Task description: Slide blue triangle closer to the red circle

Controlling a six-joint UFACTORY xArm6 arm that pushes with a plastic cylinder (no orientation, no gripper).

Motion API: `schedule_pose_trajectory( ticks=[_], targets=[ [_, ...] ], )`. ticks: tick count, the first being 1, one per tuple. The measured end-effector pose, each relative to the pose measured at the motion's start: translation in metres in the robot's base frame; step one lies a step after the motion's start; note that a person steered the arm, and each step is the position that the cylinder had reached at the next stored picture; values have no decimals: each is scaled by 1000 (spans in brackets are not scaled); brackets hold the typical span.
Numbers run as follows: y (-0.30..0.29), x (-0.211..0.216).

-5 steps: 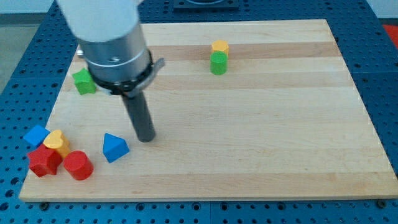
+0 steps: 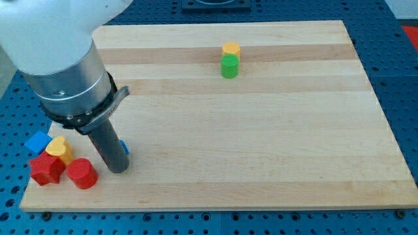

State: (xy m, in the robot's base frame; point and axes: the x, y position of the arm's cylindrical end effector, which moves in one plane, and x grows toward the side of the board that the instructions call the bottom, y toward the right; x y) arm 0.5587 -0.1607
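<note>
My tip (image 2: 118, 168) rests on the board at the lower left, just right of the red circle (image 2: 82, 173). The rod covers most of the blue triangle (image 2: 124, 147); only a small blue sliver shows at the rod's right edge. The triangle lies close to the red circle, a little up and to its right. Whether the tip touches the triangle cannot be made out.
A red block (image 2: 46, 168), a yellow heart-like block (image 2: 60, 149) and a blue block (image 2: 37, 141) cluster at the board's lower left corner. A yellow cylinder (image 2: 230, 49) and a green cylinder (image 2: 229, 66) stand at the top middle. The arm's body hides the upper left.
The rod moved down and to the left, from right of the blue triangle to over it. The triangle is now mostly hidden. The green block at upper left is now covered by the arm.
</note>
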Motion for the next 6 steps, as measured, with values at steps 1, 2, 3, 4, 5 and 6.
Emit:
schedule_pose_trajectory(
  ticks=[1, 2, 3, 4, 5, 6],
  targets=[
    [19, -3],
    [35, -23],
    [35, -36],
    [26, -36],
    [12, -36],
    [4, -36]
  ],
)
